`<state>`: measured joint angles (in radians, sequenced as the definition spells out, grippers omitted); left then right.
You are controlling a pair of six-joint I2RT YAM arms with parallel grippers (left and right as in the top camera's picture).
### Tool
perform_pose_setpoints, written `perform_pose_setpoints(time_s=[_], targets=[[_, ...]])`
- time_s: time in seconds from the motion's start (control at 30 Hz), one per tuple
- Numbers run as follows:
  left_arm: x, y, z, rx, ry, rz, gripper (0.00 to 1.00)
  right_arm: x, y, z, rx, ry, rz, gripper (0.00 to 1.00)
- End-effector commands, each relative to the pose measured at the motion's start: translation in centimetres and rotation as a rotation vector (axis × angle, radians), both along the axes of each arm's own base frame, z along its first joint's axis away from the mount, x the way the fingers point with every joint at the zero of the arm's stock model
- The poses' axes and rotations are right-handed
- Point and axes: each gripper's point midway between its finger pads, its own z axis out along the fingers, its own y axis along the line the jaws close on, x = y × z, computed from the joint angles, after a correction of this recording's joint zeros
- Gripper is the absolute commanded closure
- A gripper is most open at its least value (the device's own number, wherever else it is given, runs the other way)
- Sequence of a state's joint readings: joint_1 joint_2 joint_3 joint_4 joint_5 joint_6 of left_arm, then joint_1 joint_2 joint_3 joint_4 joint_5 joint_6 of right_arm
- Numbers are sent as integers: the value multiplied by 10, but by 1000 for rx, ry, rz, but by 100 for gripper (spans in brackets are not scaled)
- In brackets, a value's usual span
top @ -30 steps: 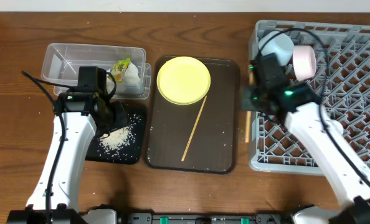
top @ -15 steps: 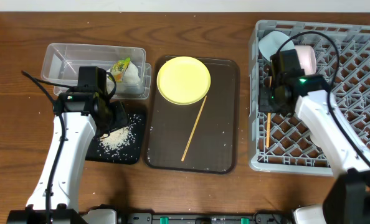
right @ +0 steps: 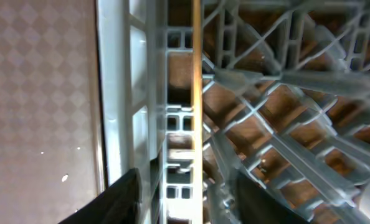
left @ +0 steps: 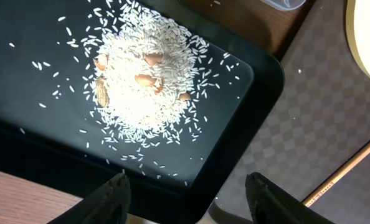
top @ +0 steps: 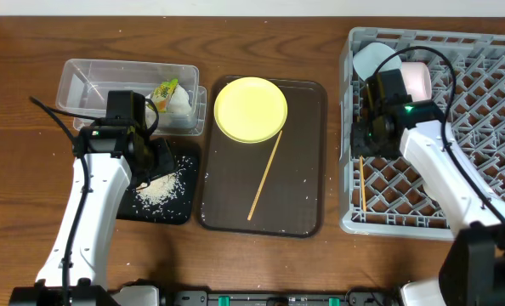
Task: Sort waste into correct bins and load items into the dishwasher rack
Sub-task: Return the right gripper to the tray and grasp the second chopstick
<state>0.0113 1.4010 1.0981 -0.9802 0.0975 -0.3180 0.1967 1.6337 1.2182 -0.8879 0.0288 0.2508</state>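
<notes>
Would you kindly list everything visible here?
dishwasher rack: one, grey, right
bowl: one, light blue, rack's far-left corner
second bowl: one, pinkish, beside it
rack chopstick: one, wooden, rack's left edge
serving tray: one, dark brown, centre
tray chopstick: one, wooden, on it
plate: one, yellow, on it
black tray: one, left, holding white rice
clear tub: one, far left
wrapper packet: one, yellow-green, in tub
tissue: one, white, beside packet
left claw: open, over black tray
right claw: open, over rack chopstick

light: even, bright | overhead sharp | right wrist: rack (right: 116,93) blurred
</notes>
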Motion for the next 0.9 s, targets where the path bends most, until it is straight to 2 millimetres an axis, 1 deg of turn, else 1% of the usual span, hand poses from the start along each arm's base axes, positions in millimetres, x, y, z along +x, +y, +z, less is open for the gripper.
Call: perform_pose_setpoints(time_s=[0.0, 0.1, 0.17, 0.3, 0.4, 0.53, 0.8, 0.87], targets=[[0, 3, 1, 11, 0, 12, 37, 11, 25, 32, 136, -95, 65, 51], [0, 3, 1, 11, 0, 12, 37, 17, 55, 54, 273, -172, 135, 51], [0, 3, 1, 11, -1, 12, 38, 21, 76, 64, 335, -214, 191, 50], [0, 3, 1, 11, 0, 12, 37, 20, 106, 69, 353, -247, 269, 48], [0, 3, 1, 11, 0, 12, 37, 17, 128, 67, 340, -259, 324, 47], [0, 3, 1, 11, 0, 12, 37, 7, 154, 51, 303, -230, 378, 46], [-1, 3, 1, 11, 0, 12, 37, -13, 200, -4, 283, -102, 363, 46], [-1, 3, 1, 10, 0, 12, 37, -18, 209, -22, 269, -66, 338, 46]])
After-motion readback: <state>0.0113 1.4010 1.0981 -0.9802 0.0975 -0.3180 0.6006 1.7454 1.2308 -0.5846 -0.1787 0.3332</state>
